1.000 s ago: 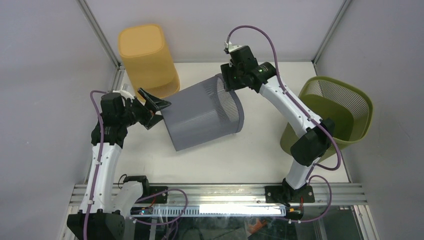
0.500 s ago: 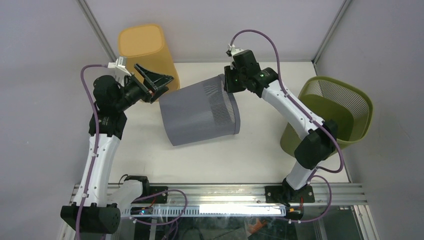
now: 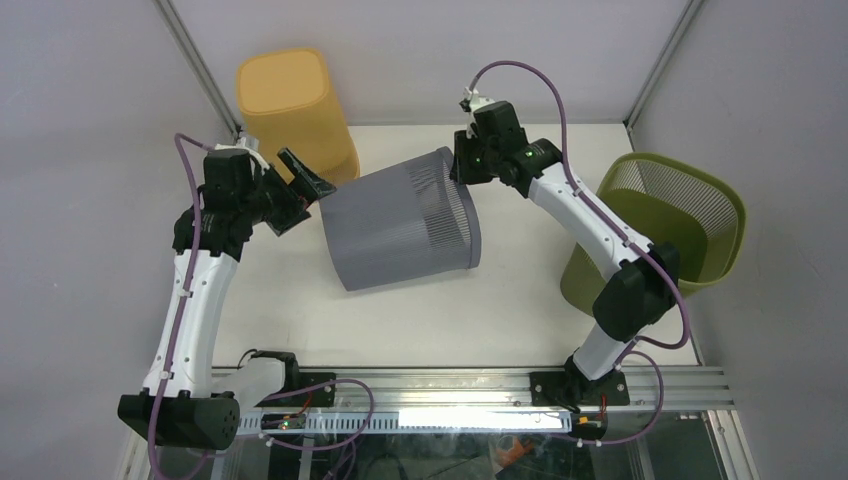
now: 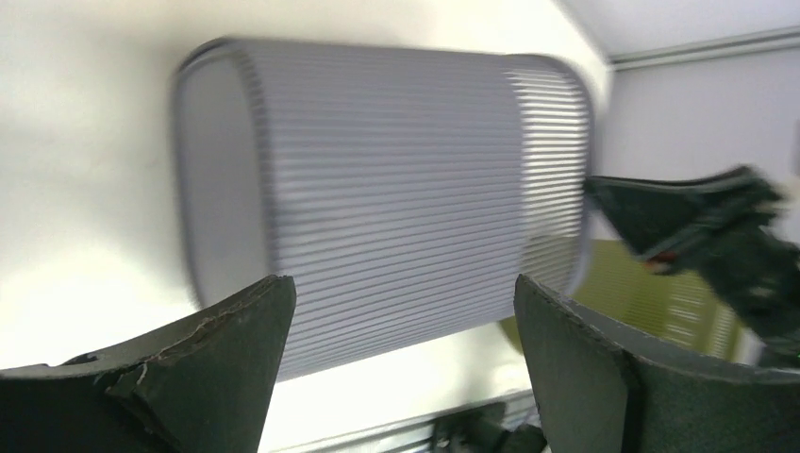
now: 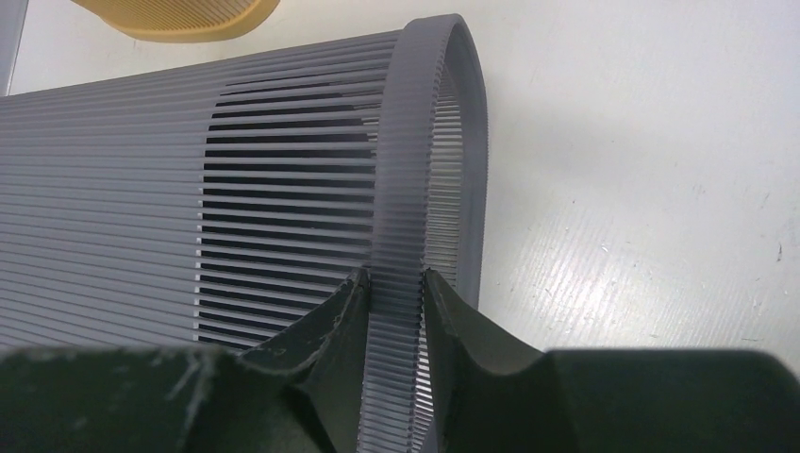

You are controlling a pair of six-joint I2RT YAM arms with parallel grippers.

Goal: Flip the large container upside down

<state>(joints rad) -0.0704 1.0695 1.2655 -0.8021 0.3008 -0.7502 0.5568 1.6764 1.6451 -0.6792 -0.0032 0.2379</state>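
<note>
The large grey ribbed container (image 3: 400, 230) lies on its side on the white table, its closed base to the left and its open rim to the right. My right gripper (image 3: 462, 168) is shut on the far part of the rim (image 5: 415, 189), one finger inside and one outside. My left gripper (image 3: 300, 195) is open and empty, just left of the container's base, not touching it. In the left wrist view the container (image 4: 396, 189) fills the space beyond my open fingers (image 4: 236, 349).
An orange bin (image 3: 295, 115) stands upside down at the back left, close behind my left gripper. A green mesh bin (image 3: 665, 225) stands open side up at the right edge. Frame posts and grey walls enclose the table (image 3: 450, 310).
My left gripper has risen from beside the base, then come back down a little and closer to it, staying open. The container has tipped slightly; my right gripper keeps hold of the rim.
</note>
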